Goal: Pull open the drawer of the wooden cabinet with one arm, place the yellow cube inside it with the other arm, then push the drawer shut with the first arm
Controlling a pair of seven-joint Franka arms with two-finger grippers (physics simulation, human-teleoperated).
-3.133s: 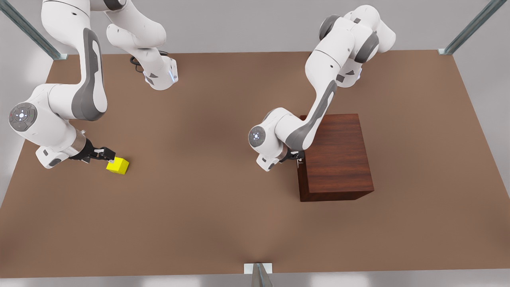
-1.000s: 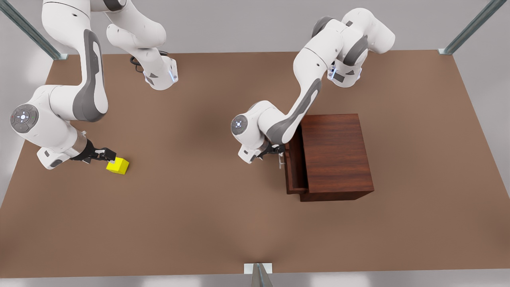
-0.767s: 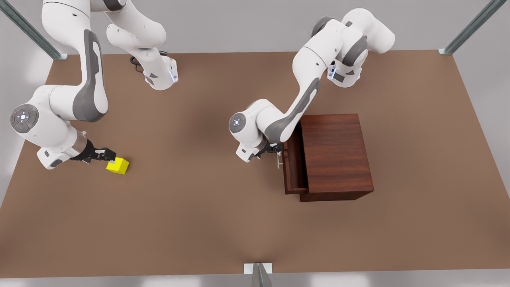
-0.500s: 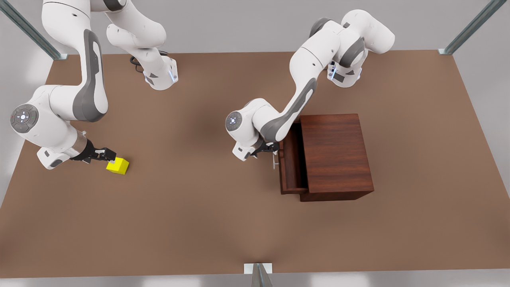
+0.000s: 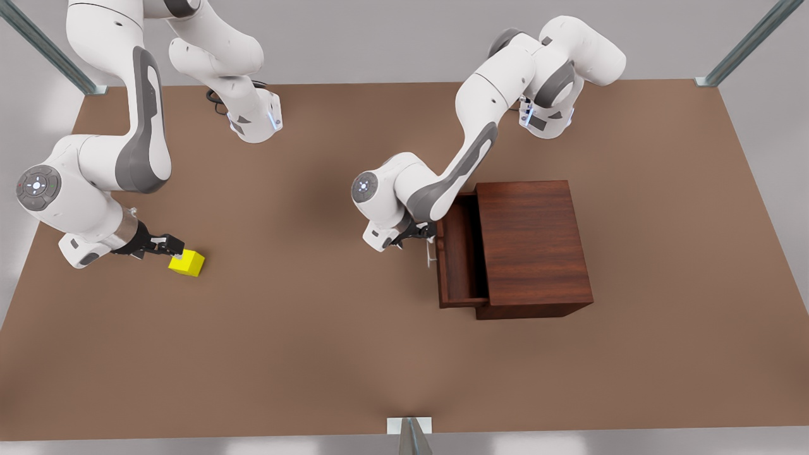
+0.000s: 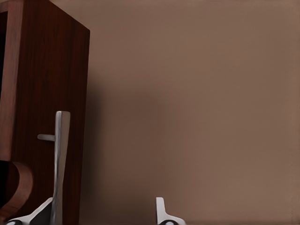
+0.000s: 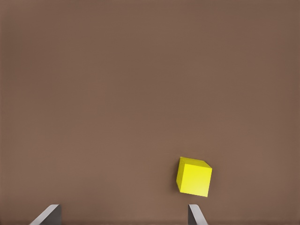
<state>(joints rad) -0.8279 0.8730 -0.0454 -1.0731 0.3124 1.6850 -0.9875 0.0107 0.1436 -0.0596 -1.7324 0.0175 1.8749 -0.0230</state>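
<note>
The wooden cabinet (image 5: 534, 246) stands on the front view's right side of the table. Its drawer (image 5: 460, 253) is pulled partly out toward the front view's left. My left gripper (image 5: 422, 237) is at the silver bar handle (image 5: 431, 253). In the left wrist view the handle (image 6: 61, 154) lies just inside one fingertip, and the left gripper (image 6: 105, 211) is open wide. The yellow cube (image 5: 187, 263) rests on the table at the front view's left. My right gripper (image 5: 172, 245) hovers beside it, open. In the right wrist view the cube (image 7: 193, 176) sits just beyond one fingertip of the right gripper (image 7: 123, 213).
The brown table (image 5: 316, 341) spreads wide between the cube and the cabinet. Both arm bases (image 5: 256, 120) (image 5: 547, 120) stand at the far edge. Metal frame posts (image 5: 727, 63) rise at the far corners, and a bracket (image 5: 409, 426) sits at the near edge.
The drawer has slid farther out of the cabinet toward the front view's left, with my left gripper moving along at the handle. The right arm and the cube have stayed still.
</note>
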